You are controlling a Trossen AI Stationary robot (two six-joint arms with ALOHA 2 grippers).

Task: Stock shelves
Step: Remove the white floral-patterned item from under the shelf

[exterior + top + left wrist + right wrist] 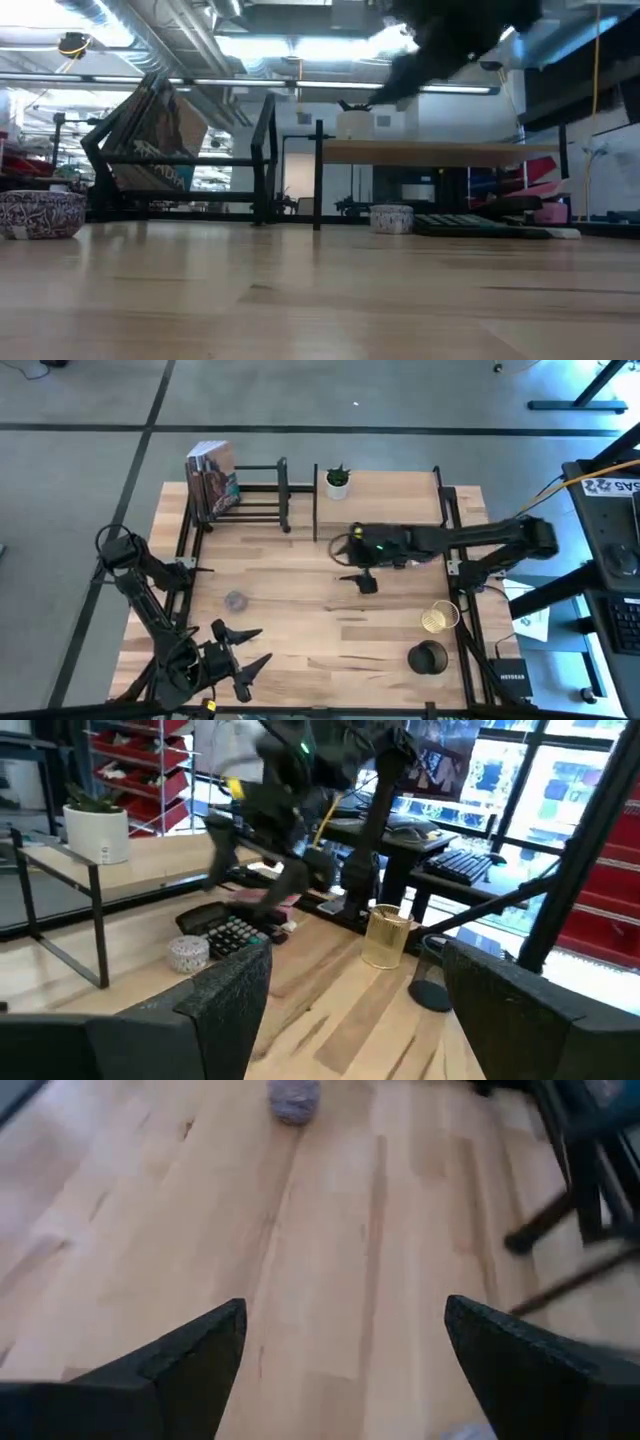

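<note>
The shelves stand along the far edge. The black bar rack (255, 495) at the far left holds leaning books (212, 482). Right of it, the light wood shelf (400, 490) carries a small potted plant (338, 482) on its top board. My right gripper (360, 578) hangs open above the table's middle, in front of the wood shelf, with nothing between its fingers (345, 1315). My left gripper (240, 652) stands open near the front left edge, holding nothing (355, 955). A small patterned bowl (235, 600) sits on the table between the two grippers.
A gold wire cup (438, 617) and a black round object (428, 657) stand near the right front. In the low view, a second small bowl (392, 217) and a flat keyed device (480, 225) lie under the wood shelf. Bare tabletop lies at the middle front.
</note>
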